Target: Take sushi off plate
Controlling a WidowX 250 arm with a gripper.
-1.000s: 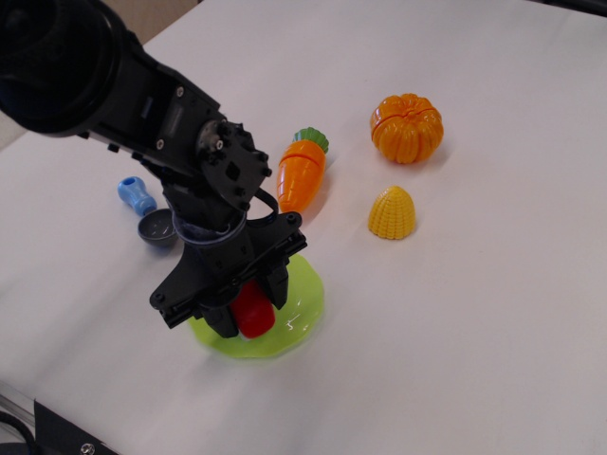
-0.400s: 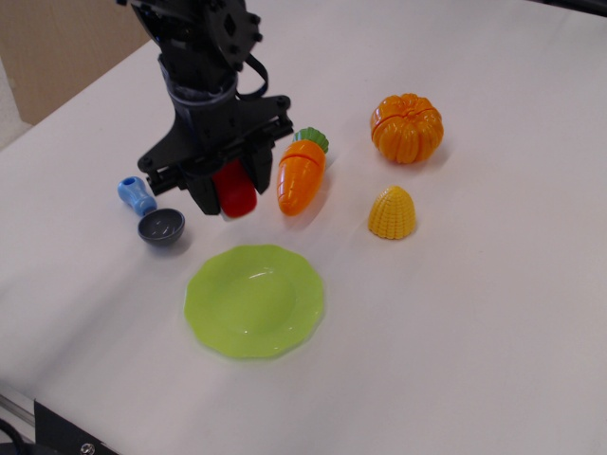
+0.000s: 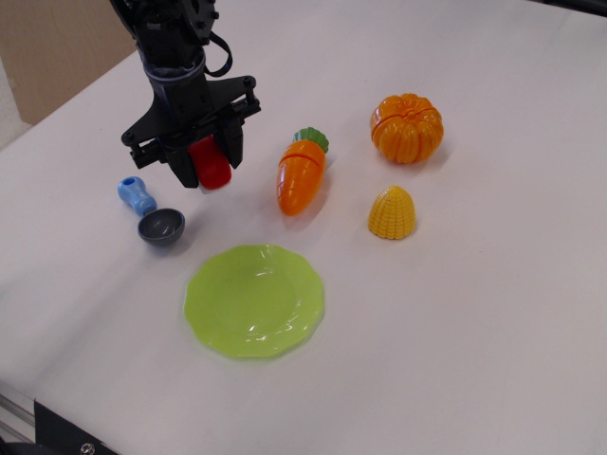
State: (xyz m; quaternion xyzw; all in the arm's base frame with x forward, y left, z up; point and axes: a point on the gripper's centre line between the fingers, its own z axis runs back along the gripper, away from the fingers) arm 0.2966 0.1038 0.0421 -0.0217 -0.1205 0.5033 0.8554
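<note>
Above table, behind plate (image 3: 254, 300) | jaws (image 3: 207, 169) clamped on sushi (image 3: 211, 161) | white base mostly hidden

A plain white desk (image 3: 493, 313) fills nearly the whole view, its surface matte and evenly lit, with soft, short shadows lying close under whatever stands on it. The desk's near edge runs diagonally across the lower left corner, where a dark bracket (image 3: 66, 431) with a small screw and a strip of pale metal rail (image 3: 14, 412) show below it. Beyond the far left edge stands a flat tan panel (image 3: 57, 47). At the top right corner a thin dark strip (image 3: 579, 5) borders the desk.
</note>
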